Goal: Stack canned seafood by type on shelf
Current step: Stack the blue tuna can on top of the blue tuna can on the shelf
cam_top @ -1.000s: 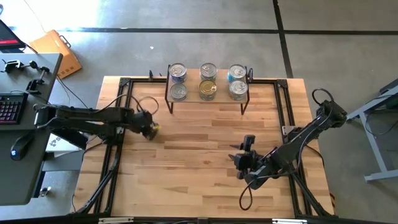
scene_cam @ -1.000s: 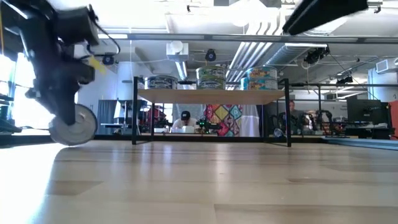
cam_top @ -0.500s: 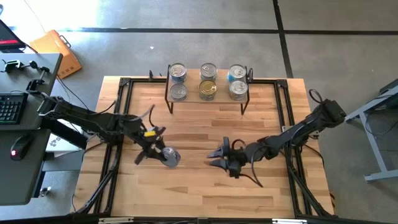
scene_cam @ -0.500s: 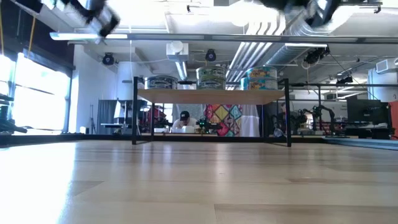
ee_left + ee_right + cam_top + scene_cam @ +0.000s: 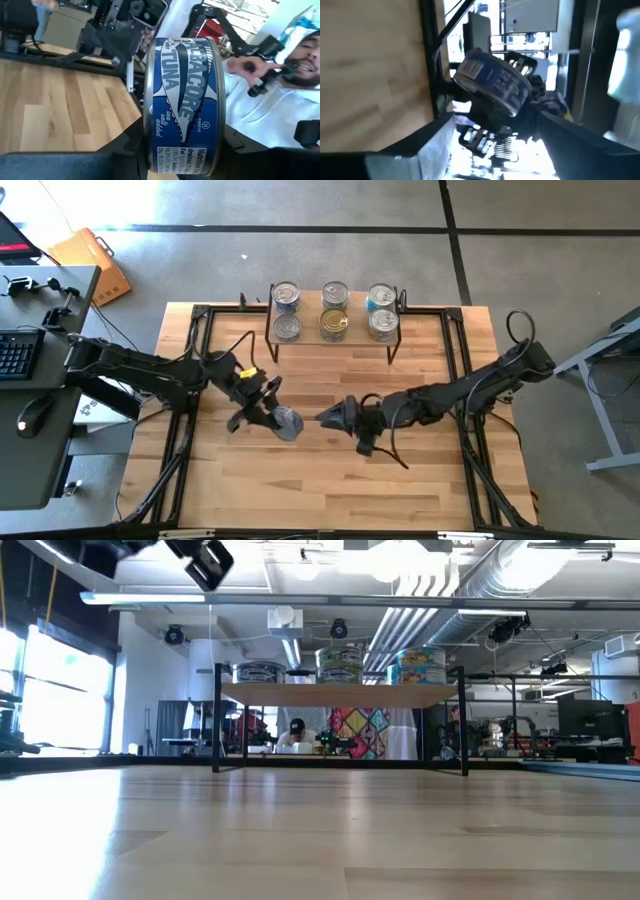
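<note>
My left gripper (image 5: 278,420) is over the middle of the table, shut on a round tin (image 5: 288,424) with a blue tuna label (image 5: 182,105). My right gripper (image 5: 328,418) is open and points at that tin from the right, a short gap away. In the right wrist view the tin (image 5: 492,82) sits ahead between my open fingers (image 5: 420,145). The shelf (image 5: 336,337) stands at the table's far edge and carries several tins in two rows (image 5: 287,328), some silver-lidded, some gold (image 5: 335,323). In the low view the shelf (image 5: 340,692) shows the tins on top. My left gripper pinches the tin between its two fingers, one finger (image 5: 125,147) on each flat face, with the labelled side wall (image 5: 180,75) free. The tin stands on edge in the hold, lifted clear of the table.
Black frame rails (image 5: 200,360) run along the table's left and right sides. A desk with keyboard and mouse (image 5: 25,370) stands off the left edge. A person in white (image 5: 280,100) is beyond the table. Bare wood (image 5: 330,490) lies along the near side.
My left gripper has carried the tin from low over the table's left part up and toward the middle, out of the low view. My right gripper has moved from the right near part toward the table's left, nearing the tin.
</note>
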You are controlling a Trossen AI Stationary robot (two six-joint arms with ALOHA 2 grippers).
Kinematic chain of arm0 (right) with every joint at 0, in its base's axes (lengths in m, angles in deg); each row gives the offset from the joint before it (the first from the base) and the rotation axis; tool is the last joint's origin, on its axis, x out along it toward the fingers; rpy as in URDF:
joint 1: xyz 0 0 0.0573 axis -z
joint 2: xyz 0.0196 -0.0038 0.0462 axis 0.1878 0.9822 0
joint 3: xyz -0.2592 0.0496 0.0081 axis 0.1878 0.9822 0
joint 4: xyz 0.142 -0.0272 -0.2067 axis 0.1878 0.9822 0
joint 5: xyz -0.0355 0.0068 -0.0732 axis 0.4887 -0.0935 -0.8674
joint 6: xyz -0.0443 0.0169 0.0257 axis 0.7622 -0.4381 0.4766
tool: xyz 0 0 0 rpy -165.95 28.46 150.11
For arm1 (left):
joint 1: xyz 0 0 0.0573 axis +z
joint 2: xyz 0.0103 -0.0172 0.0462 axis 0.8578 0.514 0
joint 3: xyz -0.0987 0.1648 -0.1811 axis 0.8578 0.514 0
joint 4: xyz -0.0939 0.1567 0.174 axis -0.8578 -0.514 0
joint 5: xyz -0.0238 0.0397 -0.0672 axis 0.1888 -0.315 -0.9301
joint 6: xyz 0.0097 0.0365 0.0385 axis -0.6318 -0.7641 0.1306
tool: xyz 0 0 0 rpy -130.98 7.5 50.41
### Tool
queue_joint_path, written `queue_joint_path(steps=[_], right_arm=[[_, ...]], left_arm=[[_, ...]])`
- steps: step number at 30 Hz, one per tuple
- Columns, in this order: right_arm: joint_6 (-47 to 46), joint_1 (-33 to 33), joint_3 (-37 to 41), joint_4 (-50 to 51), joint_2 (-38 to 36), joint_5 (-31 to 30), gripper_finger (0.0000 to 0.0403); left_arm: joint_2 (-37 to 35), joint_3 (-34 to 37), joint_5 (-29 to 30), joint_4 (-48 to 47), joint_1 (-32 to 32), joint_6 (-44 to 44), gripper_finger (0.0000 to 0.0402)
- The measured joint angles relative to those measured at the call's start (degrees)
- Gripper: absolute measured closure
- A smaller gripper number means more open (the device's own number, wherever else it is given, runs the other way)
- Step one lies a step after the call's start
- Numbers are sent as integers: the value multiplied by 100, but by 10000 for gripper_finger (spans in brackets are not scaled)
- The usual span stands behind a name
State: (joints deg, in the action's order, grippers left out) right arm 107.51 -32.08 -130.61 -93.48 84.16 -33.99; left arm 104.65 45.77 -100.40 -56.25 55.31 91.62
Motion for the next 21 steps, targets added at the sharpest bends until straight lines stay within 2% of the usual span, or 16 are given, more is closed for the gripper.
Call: queue_joint_path(steps=[5,10,12,16,21], right_arm=[[1848,145,-2,-66,455,-27,109],[3029,118,7,-657,1054,-879,109],[3168,97,13,-813,1200,-1105,114],[3142,-16,13,-1108,1251,-1168,140],[2955,-308,13,-1131,1180,-1708,154]], left_arm=[[484,0,32,388,271,437,284],[796,26,-205,441,462,1142,277],[809,42,-224,343,487,1216,273],[777,42,-187,351,471,1254,274],[787,2,-48,358,471,1350,275]])
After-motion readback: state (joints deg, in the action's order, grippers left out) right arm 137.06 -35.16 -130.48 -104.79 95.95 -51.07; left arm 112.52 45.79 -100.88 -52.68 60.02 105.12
